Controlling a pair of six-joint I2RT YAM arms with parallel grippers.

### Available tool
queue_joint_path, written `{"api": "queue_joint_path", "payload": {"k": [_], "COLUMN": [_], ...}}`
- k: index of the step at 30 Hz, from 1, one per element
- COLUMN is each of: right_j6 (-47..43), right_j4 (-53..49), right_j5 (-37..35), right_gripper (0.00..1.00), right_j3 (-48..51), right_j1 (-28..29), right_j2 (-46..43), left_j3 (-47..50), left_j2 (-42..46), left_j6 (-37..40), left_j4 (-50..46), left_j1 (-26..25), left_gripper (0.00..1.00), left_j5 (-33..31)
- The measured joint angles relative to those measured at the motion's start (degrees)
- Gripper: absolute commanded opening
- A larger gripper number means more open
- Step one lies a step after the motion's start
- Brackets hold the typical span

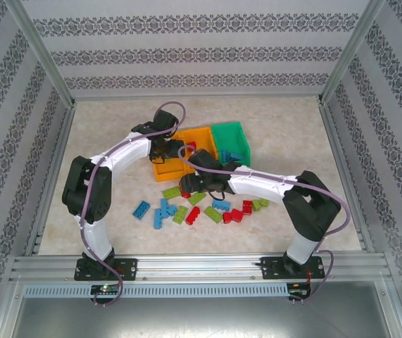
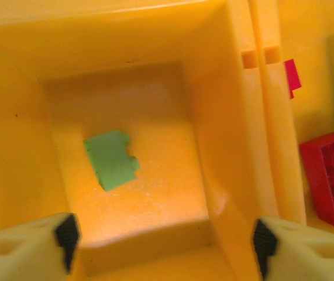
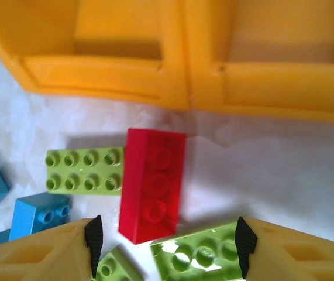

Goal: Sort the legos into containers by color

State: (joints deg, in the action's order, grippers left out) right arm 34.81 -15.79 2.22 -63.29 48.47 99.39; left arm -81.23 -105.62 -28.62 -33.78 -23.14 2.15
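Observation:
The containers stand in a row: an orange bin (image 1: 167, 171), a second orange bin (image 1: 202, 135) and a green bin (image 1: 227, 132). My left gripper (image 2: 165, 241) hangs open over the first orange bin (image 2: 126, 41), with a lime green lego (image 2: 112, 159) lying loose on its floor. A red lego (image 2: 330, 175) lies in the neighbouring bin. My right gripper (image 3: 165, 243) is open just above the table. A red lego (image 3: 154, 184) lies ahead of its fingertips, apart from them, and a lime lego (image 3: 205, 254) lies under the jaws. In the top view the left gripper (image 1: 164, 156) is over the bins and the right gripper (image 1: 192, 184) is in front of them.
Several red, blue and lime legos (image 1: 192, 215) are scattered on the marble table (image 1: 102, 148) in front of the bins. A lime brick (image 3: 85, 170) touches the red one's left side, with blue bricks (image 3: 38, 213) further left. Metal frame rails border the table.

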Motion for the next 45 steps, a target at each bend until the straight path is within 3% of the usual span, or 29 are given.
{"api": "queue_joint_path", "payload": {"k": [9, 23, 29, 38, 40, 41, 45], "right_j6": [0.4, -0.8, -1.1, -0.5, -0.5, -0.7, -1.6], "right_j4": [-0.2, -5.0, -6.1, -5.4, -5.4, -5.5, -5.5], "right_j5": [0.0, -2.6, -3.5, -4.3, -4.3, -4.3, -4.2], "right_gripper": [0.63, 0.53, 0.31, 0.12, 0.20, 0.33, 0.51], "right_j3": [-4.0, -8.1, -9.0, -6.1, -4.7, -4.3, -4.0], "right_j1": [2.7, 2.8, 2.8, 1.1, 0.0, -0.3, -0.9], "right_j2": [4.5, 9.3, 10.2, 7.4, 6.4, 6.1, 5.7], "left_j3": [4.5, 11.4, 12.6, 13.4, 13.4, 13.5, 13.9], "left_j2": [8.3, 11.2, 11.8, 13.1, 13.1, 13.1, 13.1], "left_j6": [-0.6, -1.4, -1.7, -1.8, -1.9, -1.9, -1.9], "left_j4": [0.0, 0.0, 0.1, 0.2, 0.2, 0.2, 0.4], "left_j1": [1.1, 3.1, 3.4, 3.8, 3.8, 3.8, 3.8], "left_gripper": [1.00, 1.00, 1.00, 1.00, 0.99, 1.00, 1.00], "left_j5": [-0.7, -0.9, -0.9, -0.9, -0.9, -0.9, -0.9]}}
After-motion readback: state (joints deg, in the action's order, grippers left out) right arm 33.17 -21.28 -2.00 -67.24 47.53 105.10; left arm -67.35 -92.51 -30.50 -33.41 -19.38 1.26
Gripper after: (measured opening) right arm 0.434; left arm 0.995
